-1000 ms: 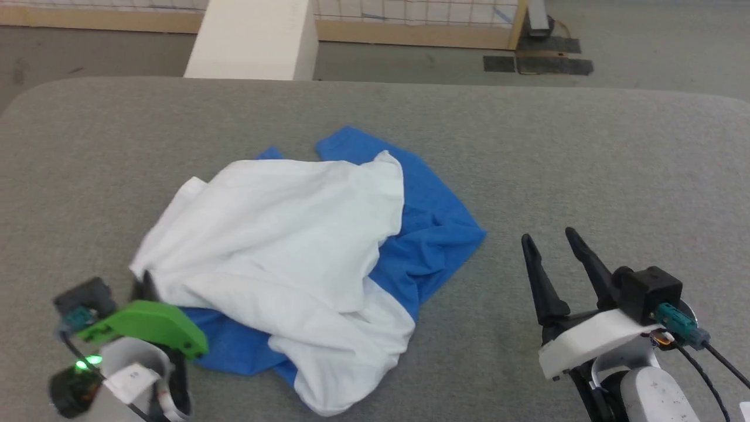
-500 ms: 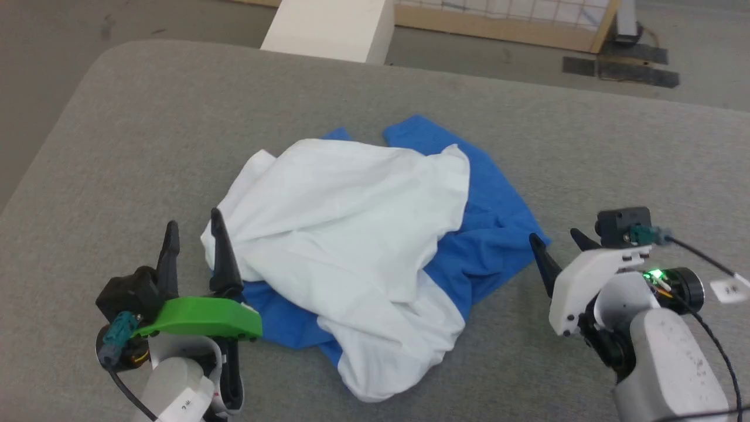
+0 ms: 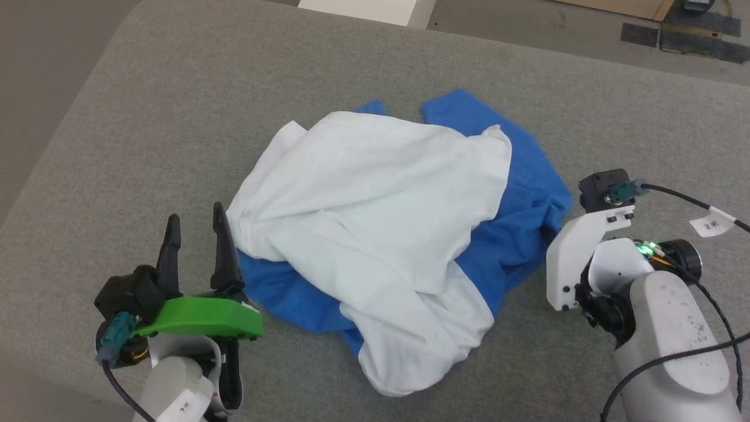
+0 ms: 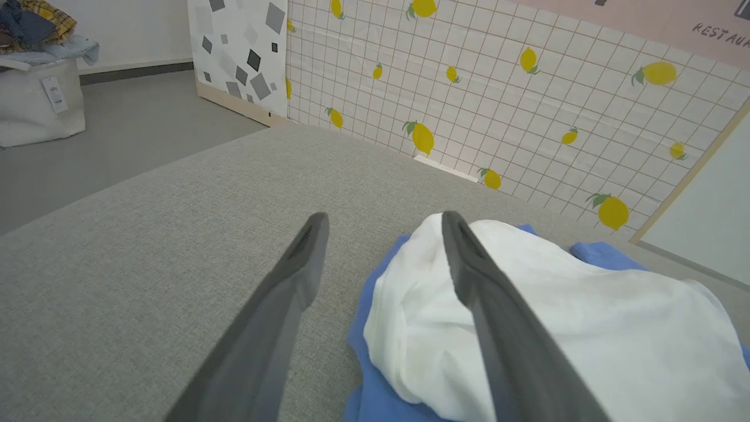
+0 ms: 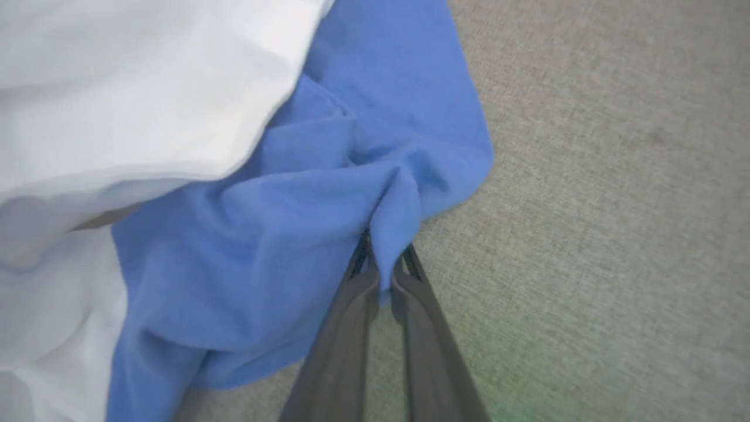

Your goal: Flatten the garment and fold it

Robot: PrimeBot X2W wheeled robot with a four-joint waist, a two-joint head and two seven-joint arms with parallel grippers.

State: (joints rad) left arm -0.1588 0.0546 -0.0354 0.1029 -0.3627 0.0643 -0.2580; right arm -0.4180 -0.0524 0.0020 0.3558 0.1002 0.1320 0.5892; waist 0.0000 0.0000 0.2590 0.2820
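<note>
Well, the big grey bench (image 3: 146,146) takes up most of what we see, and its cloth top is soft and flat. The garment (image 3: 375,193) lies in a crumpled heap near the middle of the bench, away from every edge. Its white body is on top, all bunched and wrinkled. Blue cloth sticks out from under the white on the far side, on the right side and at the near left. Behind the bench stands a wall (image 4: 527,88) with a grid of squares and yellow lemons on it, and a white bag (image 4: 35,99) full of clothes sits on the floor (image 4: 146,123) off to the left. The right gripper (image 5: 385,252) is at the right side of the heap. Its two dark fingers are pressed together, and they pinch a little fold of the blue cloth between them. The left gripper (image 3: 195,212) is at the left side of the heap, toward the near left corner of the bench. Its fingers stand wide apart and hold nothing. One finger is just beside the white edge of the garment, and I cannot tell if it touches. A small green light (image 3: 644,248) glows on the right wrist.
</note>
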